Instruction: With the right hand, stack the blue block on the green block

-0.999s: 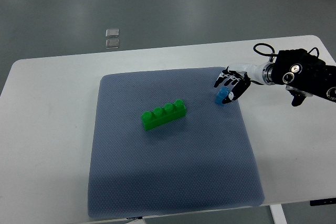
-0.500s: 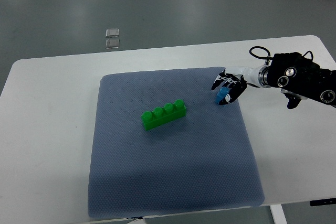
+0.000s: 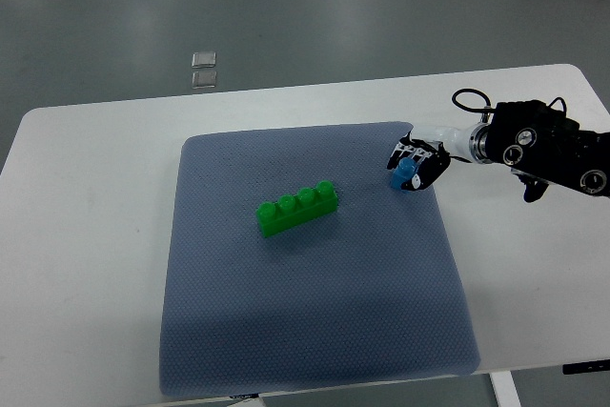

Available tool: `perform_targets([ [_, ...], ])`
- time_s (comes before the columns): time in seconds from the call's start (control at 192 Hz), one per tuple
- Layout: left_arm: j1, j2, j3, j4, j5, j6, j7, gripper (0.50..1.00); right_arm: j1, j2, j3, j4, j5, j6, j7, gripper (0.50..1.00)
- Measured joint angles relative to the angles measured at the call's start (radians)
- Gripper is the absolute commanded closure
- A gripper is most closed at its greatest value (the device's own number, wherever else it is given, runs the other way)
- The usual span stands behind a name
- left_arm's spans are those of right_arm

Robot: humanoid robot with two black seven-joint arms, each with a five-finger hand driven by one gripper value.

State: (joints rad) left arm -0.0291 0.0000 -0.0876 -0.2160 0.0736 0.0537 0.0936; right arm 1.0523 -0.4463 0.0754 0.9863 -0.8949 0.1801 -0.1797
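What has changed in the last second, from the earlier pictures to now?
The right hand closed its fingers around the blue block and shifted slightly down the picture, the forearm drawing in leftward. The green block and the mat stayed where they were.

Bright, even overhead light; a soft darker band of shadow crosses the near mat (image 3: 315,316); focus sharp throughout.

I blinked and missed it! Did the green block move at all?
No. The green block lies at the same spot and angle on the blue-grey mat, with the same gap to the mat's left edge.
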Motion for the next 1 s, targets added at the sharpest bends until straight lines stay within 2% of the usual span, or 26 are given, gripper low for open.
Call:
perform_targets([
  [0.64,0.000,0.000,0.000,-0.006,0.000,0.000,0.000,0.500,0.015,-0.014,-0.005,0.002,0.002,-0.016,0.003,0.848],
  [0.999,0.000,0.000,0.000,-0.008,0.000,0.000,0.000,0.500,0.076,-0.013,-0.006,0.023,0.014,-0.007,0.005,0.844],
])
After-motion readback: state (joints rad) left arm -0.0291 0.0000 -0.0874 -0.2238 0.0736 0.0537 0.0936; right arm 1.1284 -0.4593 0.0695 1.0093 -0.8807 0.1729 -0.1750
